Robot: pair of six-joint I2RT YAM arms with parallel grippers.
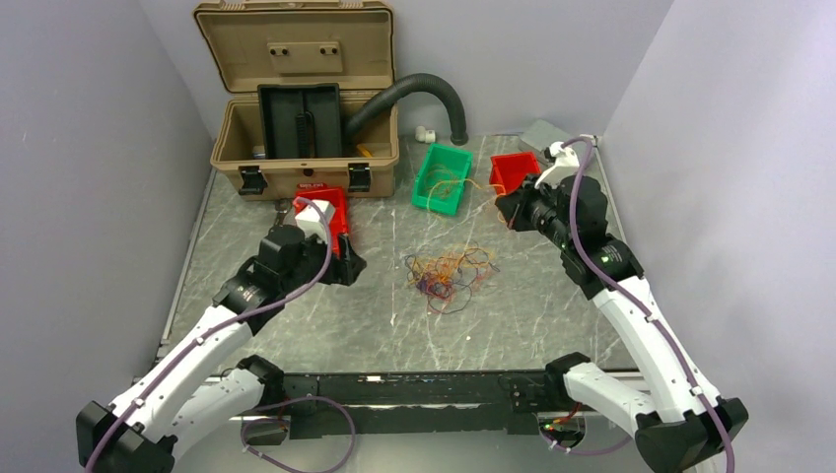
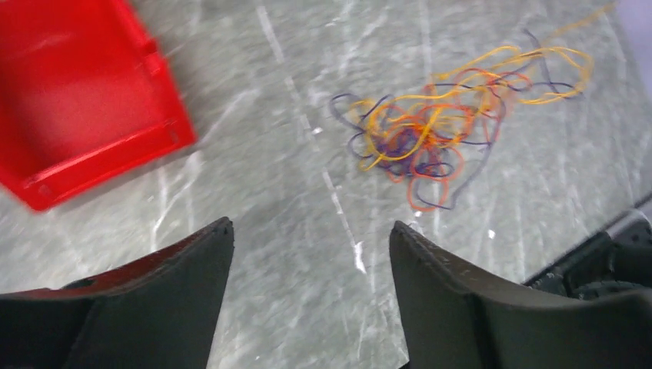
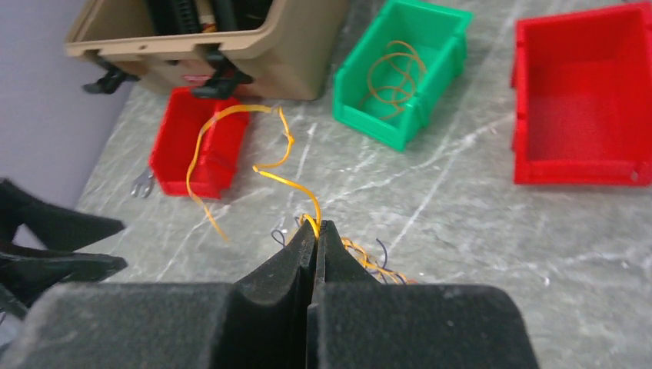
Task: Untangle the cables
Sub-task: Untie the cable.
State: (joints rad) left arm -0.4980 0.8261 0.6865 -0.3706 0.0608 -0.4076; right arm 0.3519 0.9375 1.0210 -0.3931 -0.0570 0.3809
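- Centre of the grey marbled surface [image 1: 375,325]: a loose tangle of hair-thin orange, red, yellow and dark purple-black cables [image 1: 449,276] lies flat, well apart from every bin.
- Left wrist view: the tangle sits ahead and to the right of the left fingers [image 2: 219,242]. These fingers are spread wide with nothing between them, over bare surface and clear of the cables.
- A small red plastic bin [image 2: 92,100] is just ahead-left of the left fingers. In the top view it sits right in front of the open tan hard case [image 1: 296,108].
- The right fingers [image 3: 315,238] are pressed together, clamped on one thin orange cable strand [image 3: 271,175].
- The strand rises from the fingertips and loops through the air toward the small red bin, with its free end hanging down.
- Its other end may run down into the tangle, but that part is hidden behind the fingers.
- Top view: the right fingers are raised off the surface, between the tangle and the far bins.
- A green plastic bin [image 3: 400,131] holds a coiled orange cable [image 3: 394,75].
- A larger red plastic bin [image 3: 577,165] stands beside the green bin, on its right.
- A black corrugated hose [image 1: 424,94] arcs from the case down to the back of the surface.
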